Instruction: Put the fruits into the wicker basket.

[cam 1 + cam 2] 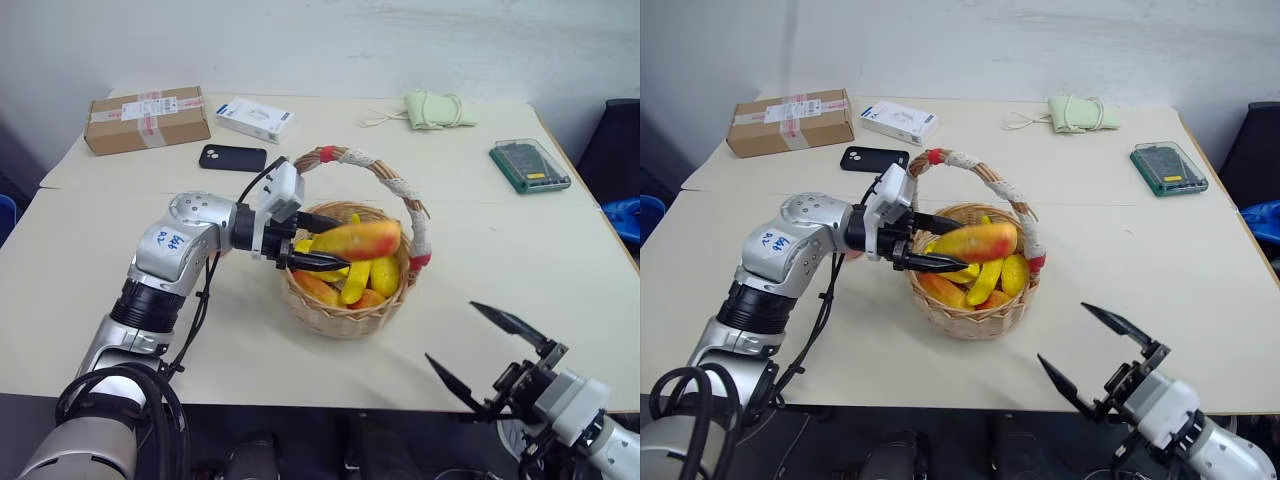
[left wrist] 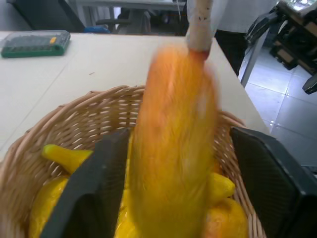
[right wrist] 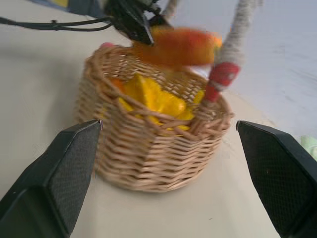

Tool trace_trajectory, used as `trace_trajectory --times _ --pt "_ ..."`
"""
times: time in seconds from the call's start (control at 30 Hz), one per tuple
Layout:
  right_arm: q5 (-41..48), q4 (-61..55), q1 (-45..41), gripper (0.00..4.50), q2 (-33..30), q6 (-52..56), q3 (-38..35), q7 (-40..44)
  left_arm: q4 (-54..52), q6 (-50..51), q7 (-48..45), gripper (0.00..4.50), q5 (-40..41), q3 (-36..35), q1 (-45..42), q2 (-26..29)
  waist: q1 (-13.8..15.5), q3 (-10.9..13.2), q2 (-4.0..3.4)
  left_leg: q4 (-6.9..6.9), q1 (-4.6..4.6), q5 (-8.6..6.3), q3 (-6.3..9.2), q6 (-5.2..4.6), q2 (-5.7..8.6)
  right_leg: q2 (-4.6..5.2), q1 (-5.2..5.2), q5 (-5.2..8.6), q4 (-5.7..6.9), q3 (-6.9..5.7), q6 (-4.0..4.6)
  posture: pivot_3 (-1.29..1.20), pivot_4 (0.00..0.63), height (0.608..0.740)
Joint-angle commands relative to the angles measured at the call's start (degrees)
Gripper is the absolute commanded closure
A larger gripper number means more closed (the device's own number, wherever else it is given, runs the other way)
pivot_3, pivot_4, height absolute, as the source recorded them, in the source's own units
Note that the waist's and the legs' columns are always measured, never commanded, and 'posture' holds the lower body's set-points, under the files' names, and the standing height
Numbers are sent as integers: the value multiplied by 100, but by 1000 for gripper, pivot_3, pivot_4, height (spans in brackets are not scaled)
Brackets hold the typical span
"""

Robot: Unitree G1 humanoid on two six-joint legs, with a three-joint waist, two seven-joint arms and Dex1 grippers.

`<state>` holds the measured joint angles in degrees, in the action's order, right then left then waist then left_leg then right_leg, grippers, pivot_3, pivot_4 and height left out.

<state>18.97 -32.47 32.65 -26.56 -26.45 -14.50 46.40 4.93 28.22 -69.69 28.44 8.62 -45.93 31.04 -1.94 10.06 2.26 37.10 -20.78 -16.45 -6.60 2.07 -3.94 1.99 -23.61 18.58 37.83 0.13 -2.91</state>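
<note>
The wicker basket (image 1: 345, 318) stands mid-table, its cloth-wrapped handle (image 1: 400, 185) arching over it. An elongated yellow-to-red mango (image 1: 357, 240) hangs level just above the rim, blurred in the left wrist view. My left gripper (image 1: 330, 243) reaches in from the left, open, with its fingers (image 2: 94, 188) spread slightly wider than the mango between them. A pink-red bit, perhaps the peach (image 3: 106, 45), peeks out on the table beside the basket under my left wrist. My right gripper (image 1: 450, 331) stands open and empty near the table's front edge, right of the basket.
Several yellow and orange fruits (image 1: 383, 275) lie in the basket. At the back are a cardboard box (image 1: 147, 118), a white box (image 1: 255, 119), a black phone (image 1: 232, 157), a pale green pouch (image 1: 435, 108) and a green case (image 1: 530, 165).
</note>
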Motion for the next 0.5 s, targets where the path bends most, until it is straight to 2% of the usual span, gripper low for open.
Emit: trace_trajectory --times 0.03,0.13,0.23,0.3,0.43,0.5 --pt "71 -189 157 0 3 -286 -95 -25 -221 -29 -358 893 431 -733 248 448 -5 0 0 1 3 0 -1 0 -2 0 1 0 1 0 1 0 150 740" --pt "283 -197 54 0 -150 -286 -43 65 -234 -43 -570 893 528 -1302 806 1086 -17 1 0 -7 26 -7 -9 -9 -3 2 14 3 2 9 5 0 150 740" --pt "480 -367 -237 0 -431 -153 128 215 69 -225 -305 893 295 -1932 1413 1676 -63 2 0 -8 34 -19 -16 -20 -33 4 16 5 5 15 9 0 150 740" --pt "609 -567 -591 0 -542 129 349 130 951 -629 -65 893 55 -2457 1730 2057 -35 2 3 -8 35 -27 -13 -33 -33 7 16 7 5 11 13 0 150 740" --pt "769 -726 -1266 0 -595 660 760 -21 2819 -1435 256 34 -245 -3335 2407 2691 -57 0 7 -9 37 -35 -16 -37 -38 14 11 13 8 0 25 0 150 740" --pt "805 -679 -1507 0 -608 820 845 -27 3493 -1853 397 34 -379 -3650 2851 2902 -46 -1 9 -10 37 -49 -18 -36 -42 22 10 19 5 -11 34 0 150 740"
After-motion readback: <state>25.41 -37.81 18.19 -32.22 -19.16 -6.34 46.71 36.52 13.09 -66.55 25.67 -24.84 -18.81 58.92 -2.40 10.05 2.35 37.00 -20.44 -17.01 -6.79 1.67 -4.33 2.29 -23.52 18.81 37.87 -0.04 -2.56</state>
